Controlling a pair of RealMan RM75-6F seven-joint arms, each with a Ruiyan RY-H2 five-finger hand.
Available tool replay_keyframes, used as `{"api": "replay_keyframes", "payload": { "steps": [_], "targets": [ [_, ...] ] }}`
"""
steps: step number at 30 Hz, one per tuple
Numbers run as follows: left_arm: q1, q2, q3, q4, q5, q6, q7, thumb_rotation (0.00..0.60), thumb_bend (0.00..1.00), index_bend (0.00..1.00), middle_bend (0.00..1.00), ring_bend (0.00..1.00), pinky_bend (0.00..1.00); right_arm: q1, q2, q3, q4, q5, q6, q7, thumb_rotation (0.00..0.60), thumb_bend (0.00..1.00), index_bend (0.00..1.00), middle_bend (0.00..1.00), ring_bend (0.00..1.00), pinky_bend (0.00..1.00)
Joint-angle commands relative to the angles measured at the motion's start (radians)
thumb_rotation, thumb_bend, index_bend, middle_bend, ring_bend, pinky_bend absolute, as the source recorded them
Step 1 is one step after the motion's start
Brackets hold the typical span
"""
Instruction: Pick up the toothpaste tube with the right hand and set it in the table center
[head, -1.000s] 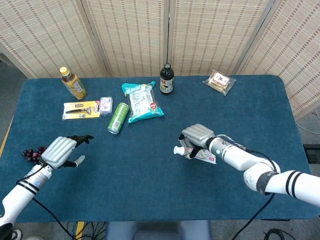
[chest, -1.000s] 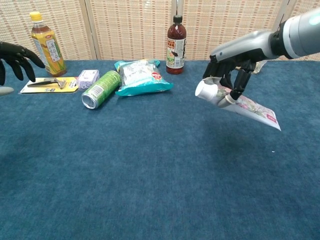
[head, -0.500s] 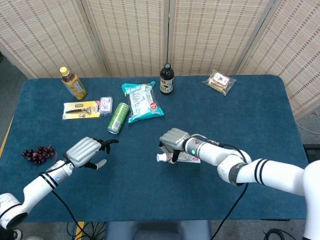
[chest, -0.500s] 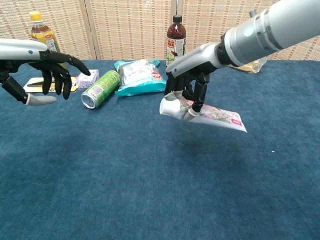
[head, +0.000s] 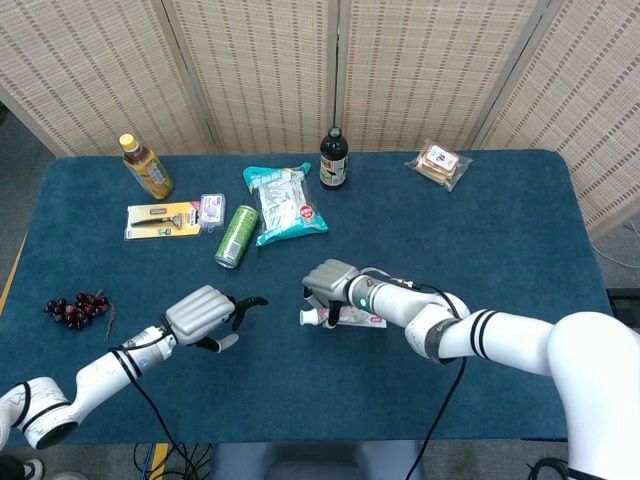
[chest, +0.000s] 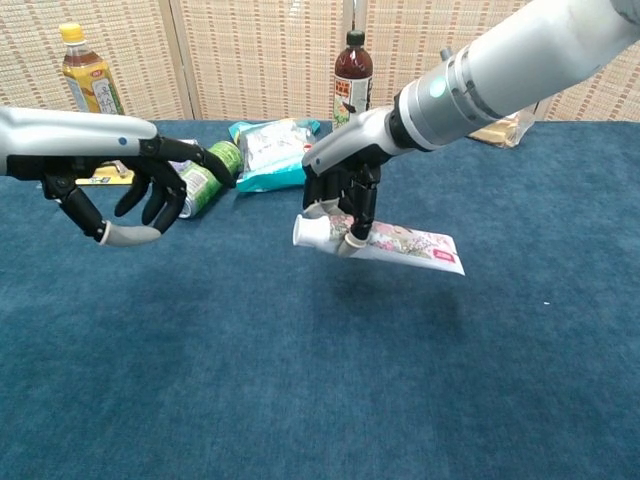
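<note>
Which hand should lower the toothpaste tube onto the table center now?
The right hand: it already grips the toothpaste tube near the cap, above the middle of the table. The left hand hangs open and apart, holding nothing.

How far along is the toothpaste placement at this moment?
Done: the right hand has picked up the toothpaste tube. In hand: it holds the tube by its cap end, lifted above the table near the middle. Left: lowering it onto the cloth and letting go. The left hand holds nothing.
</note>
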Motion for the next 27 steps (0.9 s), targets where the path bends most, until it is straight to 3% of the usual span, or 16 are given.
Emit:
{"api": "replay_keyframes", "payload": {
  "steps": [1, 27],
  "targets": [
    [-0.013, -0.014, 0.005, 0.01, 0.006, 0.001, -0.004, 0.6, 0.36, 0.13, 0.55, 0.5, 0.57, 0.01, -0.009, -0.003, 0.009, -0.003, -0.007, 0.009, 0.6, 1.0, 0.81, 0.73, 0.56, 0.41],
    [-0.108, -0.097, 0.057, 0.063, 0.015, -0.03, 0.013, 0.6, 0.36, 0.13, 0.55, 0.5, 0.57, 0.049, -0.074, -0.014, 0.088, -0.043, -0.042, 0.083, 0.6, 1.0, 0.82, 0.73, 0.57, 0.41]
  ]
}}
